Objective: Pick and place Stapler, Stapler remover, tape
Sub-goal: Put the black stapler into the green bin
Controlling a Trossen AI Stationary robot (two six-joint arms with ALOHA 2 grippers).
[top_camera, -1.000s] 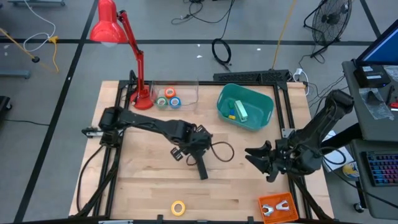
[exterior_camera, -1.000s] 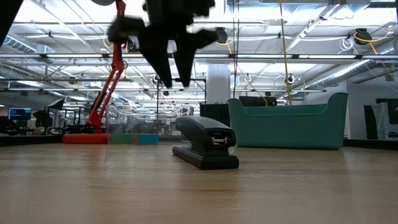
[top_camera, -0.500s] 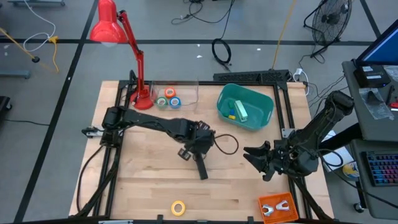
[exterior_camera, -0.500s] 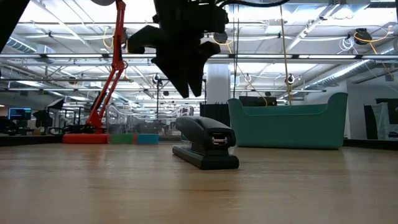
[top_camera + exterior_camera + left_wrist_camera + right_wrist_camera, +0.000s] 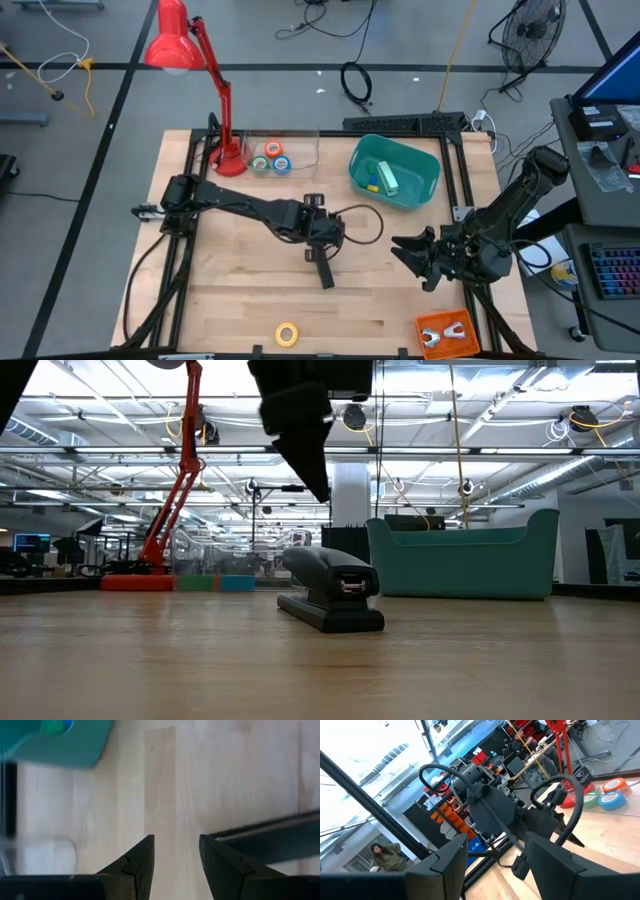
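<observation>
Approach to the first pick. The stapler [image 5: 323,268] is seen lying flat on the bare wood of the table [image 5: 230,290], near its middle, well apart from the teal bin [image 5: 428,187]. The left gripper [image 5: 322,243] is held above the stapler's far end; in the low view its fingers [image 5: 305,445] hang clear of the black body [image 5: 330,588], nothing being touched. In the left wrist view the two fingers [image 5: 137,860] are parted by a moderate gap and hold nothing, with the stapler [image 5: 265,837] lying to one side of that gap, not between them. The step in hand is judged to be alignment before the grasp. The next move calls for the gap to be centred across the stapler's narrow width, then a descent and closure. The right gripper [image 5: 412,252] waits at the table's right side, its fingers spread and empty. The yellow tape [image 5: 287,334] rests near the front edge; three rolls [image 5: 272,159] sit beside the red lamp [image 5: 226,150].
</observation>
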